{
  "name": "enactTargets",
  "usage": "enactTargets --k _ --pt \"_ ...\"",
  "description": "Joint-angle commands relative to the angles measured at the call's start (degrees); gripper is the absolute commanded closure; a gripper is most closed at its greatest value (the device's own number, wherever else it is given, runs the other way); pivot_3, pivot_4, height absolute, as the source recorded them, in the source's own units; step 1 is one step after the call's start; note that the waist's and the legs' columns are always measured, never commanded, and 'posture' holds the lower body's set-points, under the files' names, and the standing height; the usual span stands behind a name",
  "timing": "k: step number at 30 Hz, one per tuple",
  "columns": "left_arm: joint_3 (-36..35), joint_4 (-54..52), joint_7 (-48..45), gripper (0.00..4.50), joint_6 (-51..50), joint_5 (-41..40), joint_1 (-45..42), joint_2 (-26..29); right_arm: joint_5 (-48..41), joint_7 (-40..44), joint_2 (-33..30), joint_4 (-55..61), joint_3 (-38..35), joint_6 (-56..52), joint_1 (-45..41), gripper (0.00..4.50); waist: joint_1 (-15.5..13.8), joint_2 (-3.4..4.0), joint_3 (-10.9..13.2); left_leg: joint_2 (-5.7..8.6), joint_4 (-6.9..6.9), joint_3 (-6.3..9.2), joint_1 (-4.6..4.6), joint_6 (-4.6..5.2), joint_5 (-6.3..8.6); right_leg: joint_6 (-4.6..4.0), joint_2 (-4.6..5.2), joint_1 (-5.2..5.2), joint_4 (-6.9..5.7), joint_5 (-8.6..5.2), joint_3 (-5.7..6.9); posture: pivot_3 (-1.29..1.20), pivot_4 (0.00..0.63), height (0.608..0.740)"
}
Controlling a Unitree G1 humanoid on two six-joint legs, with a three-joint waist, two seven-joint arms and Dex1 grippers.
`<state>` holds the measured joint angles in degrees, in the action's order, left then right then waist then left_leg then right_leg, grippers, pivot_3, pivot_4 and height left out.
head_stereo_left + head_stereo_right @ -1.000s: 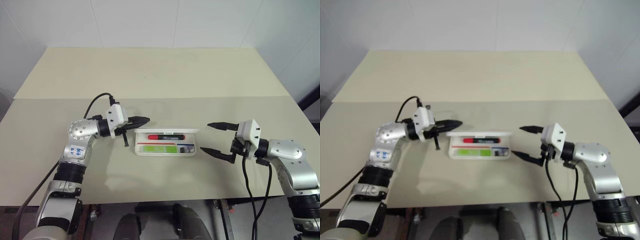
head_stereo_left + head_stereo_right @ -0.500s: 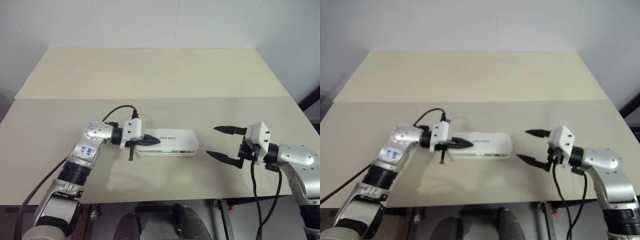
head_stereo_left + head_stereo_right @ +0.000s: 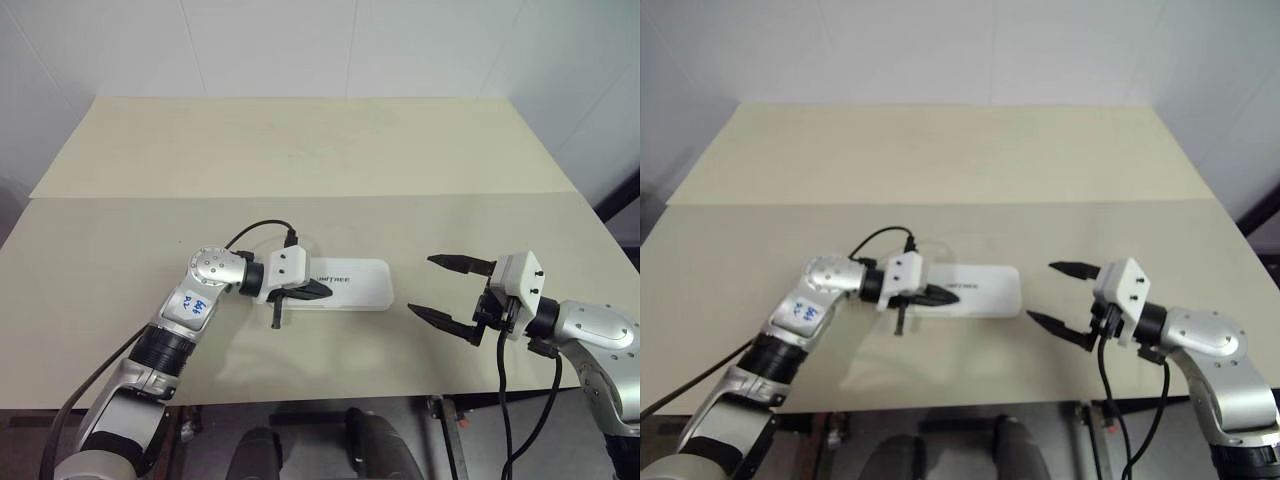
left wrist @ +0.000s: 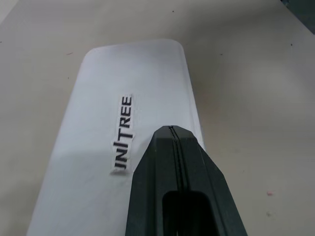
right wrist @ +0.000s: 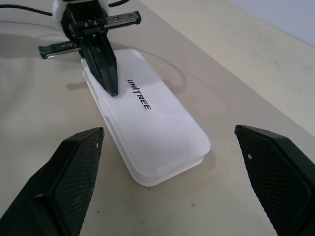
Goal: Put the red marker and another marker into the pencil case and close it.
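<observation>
The white pencil case (image 3: 352,283) lies mid-table with its lid down and "UNITREE" facing up. My left gripper (image 3: 321,291) is shut with nothing in it, and its tip rests on the lid near the middle of the case's front edge. In the right wrist view that tip (image 5: 111,90) sits beside the printed word. My right gripper (image 3: 422,285) hangs open and empty just right of the case, apart from it. The closed lid hides the red marker and the other marker.
The beige table (image 3: 300,160) stretches far behind the case, with a seam (image 3: 480,195) running across it. Its front edge (image 3: 330,402) lies close below my arms. A black cable (image 3: 258,229) loops over my left wrist.
The case's lid has gone from open to shut. My left gripper swung right and down onto the lid. My right gripper drew back a little from the case, still open.
</observation>
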<state>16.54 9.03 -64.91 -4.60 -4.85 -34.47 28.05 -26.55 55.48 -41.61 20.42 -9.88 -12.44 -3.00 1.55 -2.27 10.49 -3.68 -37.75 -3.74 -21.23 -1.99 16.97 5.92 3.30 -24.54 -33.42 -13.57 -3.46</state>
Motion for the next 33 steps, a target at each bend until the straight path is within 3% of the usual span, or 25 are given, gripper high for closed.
enactTargets --k 1,10,14,19,20,22,25,33 --pt "-2.3 -3.8 0.3 4.49 -2.7 -3.3 1.6 -0.1 -1.0 -0.7 0.9 1.5 -0.3 0.5 -0.5 0.0 0.0 0.0 0.0 -0.01 0.0 0.01 0.0 0.0 0.0 0.0 0.0 -0.01 -0.01 0.0 0.01 0.0 0.15 0.74" --pt "-15.9 -10.2 1.6 4.49 -4.6 -14.3 6.7 3.0 0.4 0.9 3.0 -4.0 3.5 2.4 -5.0 0.0 0.2 0.0 0.0 -0.02 0.03 0.01 0.03 0.01 0.0 -0.01 -0.01 -0.04 -0.07 -0.01 0.01 0.0 0.15 0.74" --pt "-20.3 -13.7 1.9 3.58 -6.1 -16.5 11.7 6.3 0.9 2.0 3.2 -6.7 3.9 3.8 -6.0 0.0 0.1 0.0 0.0 -0.03 0.05 0.01 0.02 0.01 0.0 -0.02 -0.01 -0.04 -0.05 -0.01 0.02 0.0 0.15 0.74" --pt "-22.8 -16.9 3.1 1.82 -7.0 -17.9 16.4 8.5 1.0 3.2 3.0 -9.4 3.9 5.2 -7.0 0.0 -0.1 0.0 0.0 -0.03 0.1 0.01 -0.01 0.03 0.03 -0.03 0.0 -0.06 -0.03 -0.02 0.04 0.0 0.15 0.74" --pt "-24.6 -17.2 3.4 1.27 -5.1 -17.9 18.8 8.7 1.4 3.4 3.0 -10.7 3.6 6.6 -7.6 0.0 -0.1 0.0 0.0 -0.02 0.07 0.01 -0.01 0.03 0.02 -0.04 0.02 -0.04 -0.02 -0.02 0.03 0.0 0.15 0.74" --pt "-27.3 -17.8 4.0 1.0 -2.7 -18.1 22.4 8.8 3.1 3.1 3.4 -12.9 3.0 10.2 -8.7 0.0 0.4 0.01 0.0 -0.02 0.06 -0.02 0.0 0.03 0.03 -0.04 0.02 -0.04 0.01 -0.02 0.03 0.0 0.15 0.74" --pt "-27.8 -18.0 5.4 0.08 -1.3 -17.5 23.3 8.8 3.0 4.1 2.9 -15.9 2.3 11.6 -9.4 0.0 0.4 -0.01 0.0 -0.04 0.16 -0.12 0.06 0.03 0.04 -0.04 0.06 -0.07 0.01 -0.02 0.05 0.0 0.15 0.74" --pt "-28.8 -17.9 8.9 0.01 -0.8 -18.9 21.5 7.9 2.9 6.6 1.1 -18.6 1.0 13.8 -8.9 0.0 0.1 0.04 0.1 -0.03 0.13 -0.12 0.03 0.03 0.03 -0.04 0.07 -0.07 0.02 -0.02 0.04 0.0 0.15 0.74"
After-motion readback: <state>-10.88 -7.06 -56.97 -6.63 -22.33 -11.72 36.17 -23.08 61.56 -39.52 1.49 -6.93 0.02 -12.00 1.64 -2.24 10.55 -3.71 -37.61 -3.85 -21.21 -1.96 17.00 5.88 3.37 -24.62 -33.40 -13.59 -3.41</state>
